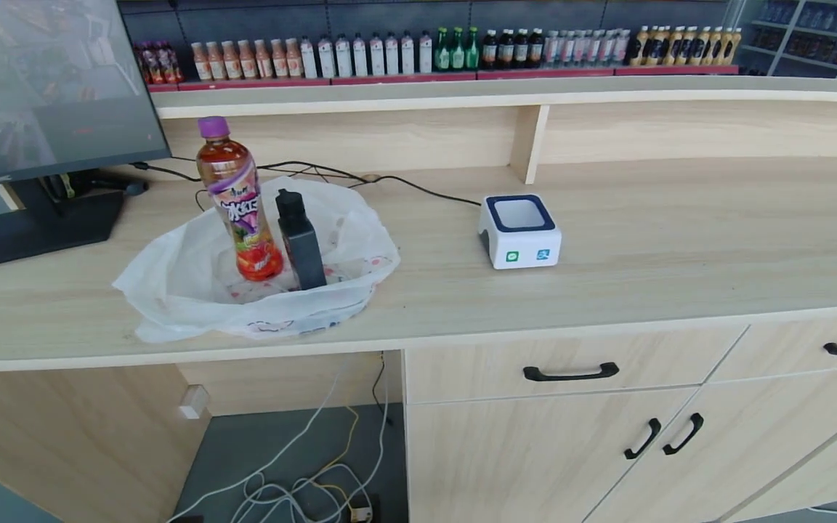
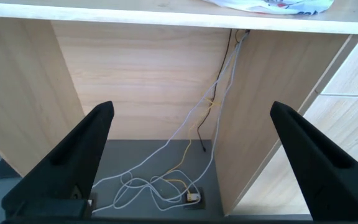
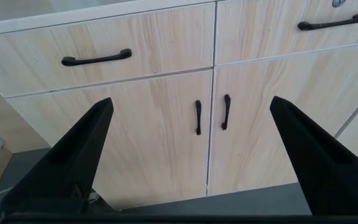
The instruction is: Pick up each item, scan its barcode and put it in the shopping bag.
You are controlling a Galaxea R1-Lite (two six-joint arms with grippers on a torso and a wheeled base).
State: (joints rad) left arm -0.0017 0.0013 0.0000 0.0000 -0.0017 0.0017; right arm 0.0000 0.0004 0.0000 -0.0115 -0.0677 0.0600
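My left tool (image 2: 191, 109) hangs with its two fingers spread wide and nothing between them. My right tool (image 3: 191, 102) is just as wide open and just as empty. Both sit lower than the scanner (image 1: 519, 231), below the edge of the surface (image 1: 644, 240). The left one faces the open bay with the cables (image 2: 166, 180), and the right one faces the cupboard doors (image 3: 166, 137).

The shopping bag (image 1: 171, 290) lies open on the surface, well to the left of the scanner. The drink bottle (image 1: 238, 203) stands upright inside it, with a dark boxy item (image 1: 301, 243) close beside it on the scanner's side. I see no loose item near the scanner, so I judge the bagging about done.

If I have to go up again, the care lies in the rise. The bag's rim reaches the surface edge above my left tool, and brushing it could tip the tall bottle. I would back off from the edge first, come up on the scanner's side of the bag, and keep the fingers open until I am over whatever I mean to grip.
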